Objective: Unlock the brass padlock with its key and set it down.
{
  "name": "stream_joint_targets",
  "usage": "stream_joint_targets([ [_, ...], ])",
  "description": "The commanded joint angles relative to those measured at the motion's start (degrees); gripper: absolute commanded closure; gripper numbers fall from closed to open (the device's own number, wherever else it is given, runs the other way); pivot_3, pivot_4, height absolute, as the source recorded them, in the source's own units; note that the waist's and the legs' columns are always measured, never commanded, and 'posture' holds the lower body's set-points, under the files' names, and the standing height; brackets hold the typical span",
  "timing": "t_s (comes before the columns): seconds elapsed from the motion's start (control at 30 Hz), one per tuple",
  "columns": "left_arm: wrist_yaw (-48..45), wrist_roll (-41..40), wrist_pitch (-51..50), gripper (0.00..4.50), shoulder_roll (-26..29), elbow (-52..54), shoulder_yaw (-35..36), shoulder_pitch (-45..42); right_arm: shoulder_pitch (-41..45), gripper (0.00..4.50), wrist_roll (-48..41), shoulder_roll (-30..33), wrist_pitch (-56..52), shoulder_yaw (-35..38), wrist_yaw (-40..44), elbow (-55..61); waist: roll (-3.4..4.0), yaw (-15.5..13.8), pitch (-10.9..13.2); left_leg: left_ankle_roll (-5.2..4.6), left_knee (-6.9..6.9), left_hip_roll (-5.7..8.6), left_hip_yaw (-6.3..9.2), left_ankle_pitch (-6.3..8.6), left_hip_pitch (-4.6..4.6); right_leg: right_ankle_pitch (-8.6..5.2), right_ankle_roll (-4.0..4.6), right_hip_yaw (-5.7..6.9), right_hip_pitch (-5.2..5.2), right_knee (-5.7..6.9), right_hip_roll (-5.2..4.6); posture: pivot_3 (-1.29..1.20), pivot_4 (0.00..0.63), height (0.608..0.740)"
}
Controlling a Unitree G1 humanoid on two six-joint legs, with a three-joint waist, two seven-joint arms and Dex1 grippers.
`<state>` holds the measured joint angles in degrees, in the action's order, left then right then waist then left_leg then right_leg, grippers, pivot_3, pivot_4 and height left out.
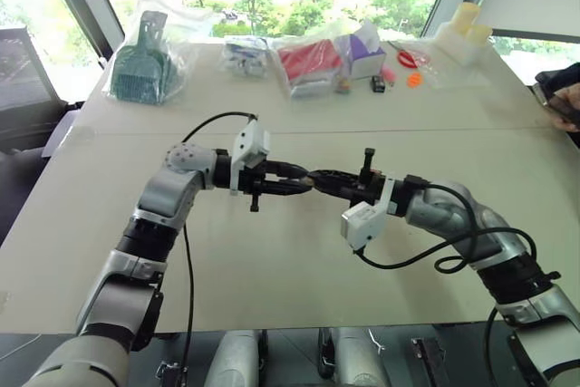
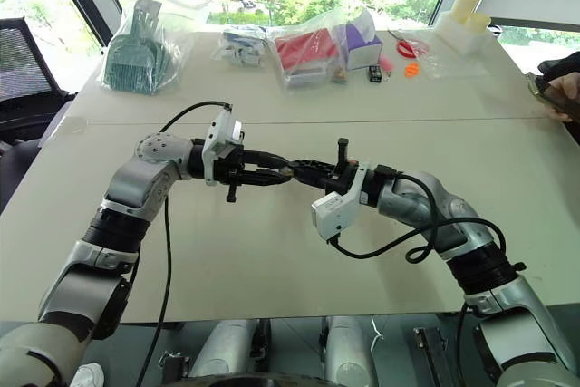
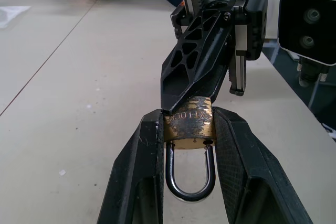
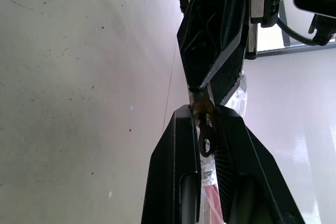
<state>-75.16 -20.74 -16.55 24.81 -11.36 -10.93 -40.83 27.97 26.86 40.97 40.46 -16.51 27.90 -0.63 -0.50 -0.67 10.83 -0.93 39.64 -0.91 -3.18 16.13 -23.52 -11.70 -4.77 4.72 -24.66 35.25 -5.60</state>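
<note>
- On the far left of the table, well back from the arms, lies a bagged green dustpan; further right along the far edge sit more clear bags, one with a red item, then small orange bits and scissors.
- The left gripper hangs over the middle of the table, pointing toward the other arm. Its fingers are closed narrowly on the brass padlock, pinching the body from both sides, with the silvery shackle looping back between the fingers. One leg of the shackle looks out of the body, so the lock reads as sprung open.
- Meeting it tip to tip from the right is the right gripper, nearly shut on the key; its round bow with a hole shows between the fingers, and the blade runs toward the padlock's base, where the two grippers touch.
- At the far right edge a person's hand holds something dark, well apart from the work.
- Step in hand, as I judge it: the key is in the keyhole, and turning is already done.
- The next move calls for letting go of the body with the left gripper and drawing it back to the shackle while the right stays in place, keeping the key in line so it does not slip; then the padlock is to be set on the table.
</note>
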Motion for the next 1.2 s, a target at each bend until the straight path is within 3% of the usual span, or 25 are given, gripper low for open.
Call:
stream_joint_targets([
  [0.03, 0.01, -0.36, 0.09, 3.75, -0.25, 1.93, 0.23, -0.77, 1.74, 4.43, -0.77, -0.97, 1.33, 1.3, -1.16, 1.22, 0.0, 0.03, 0.0, 0.0, 0.0, 0.0, 0.0, 0.0, 0.0, 0.0, 0.0, 0.0, 0.0, 0.0, 0.0, 0.0, 0.15, 0.74],
  [0.13, 0.21, 0.22, -0.34, 3.75, 0.0, 1.9, -0.13, -0.57, 1.6, 4.43, -0.87, -0.92, 1.24, 1.23, -0.84, 1.39, 0.0, 0.03, 0.0, 0.0, 0.0, -0.01, 0.0, 0.0, 0.01, 0.0, 0.0, 0.0, 0.0, 0.01, 0.0, 0.0, 0.15, 0.74],
  [0.4, 0.85, -0.02, -1.56, 0.06, 1.57, 3.14, 1.05, 0.4, 1.39, 4.5, -0.69, -0.89, 1.18, 1.34, -0.45, 1.07, 0.0, 0.04, 0.0, 0.0, 0.0, 0.0, 0.0, 0.0, 0.01, 0.0, 0.0, 0.0, 0.0, 0.01, 0.0, 0.0, 0.15, 0.74],
  [0.53, 2.17, -2.06, -2.99, 0.02, 2.87, 5.32, 3.72, 1.1, 1.21, 4.5, -0.55, -0.74, 0.96, 1.36, -0.39, 0.46, 0.0, 0.03, 0.0, 0.0, 0.0, -0.02, 0.01, 0.0, 0.01, 0.0, 0.0, 0.0, 0.0, 0.01, 0.0, 0.0, 0.15, 0.74],
  [0.63, 2.49, -4.29, -5.26, 0.8, 4.45, 7.86, 5.76, 2.03, 0.93, 4.5, -0.55, -0.65, 0.83, 1.37, -0.38, 0.21, 0.0, 0.06, 0.0, 0.0, 0.0, -0.02, 0.01, 0.0, 0.01, 0.0, 0.0, -0.01, 0.0, 0.01, 0.0, 0.0, 0.15, 0.74],
  [0.9, 3.33, -4.7, -6.51, 4.28, 5.75, 10.59, 5.69, 3.52, 1.22, 4.5, -0.75, -0.9, 0.59, 1.24, -0.33, -0.42, 0.0, 0.0, 0.0, 0.01, 0.0, -0.02, 0.0, -0.01, 0.01, 0.0, 0.0, -0.02, 0.01, 0.01, -0.01, 0.0, 0.15, 0.74],
  [1.2, 3.48, -0.75, -2.73, 4.41, 5.01, 9.39, 1.84, 5.74, 1.67, 4.5, -0.79, -1.14, 0.17, 1.26, -0.13, -0.56, 0.0, -0.01, 0.0, 0.01, 0.0, -0.02, 0.0, -0.01, 0.01, 0.0, 0.01, -0.02, 0.0, 0.01, 0.0, 0.0, 0.15, 0.74],
])
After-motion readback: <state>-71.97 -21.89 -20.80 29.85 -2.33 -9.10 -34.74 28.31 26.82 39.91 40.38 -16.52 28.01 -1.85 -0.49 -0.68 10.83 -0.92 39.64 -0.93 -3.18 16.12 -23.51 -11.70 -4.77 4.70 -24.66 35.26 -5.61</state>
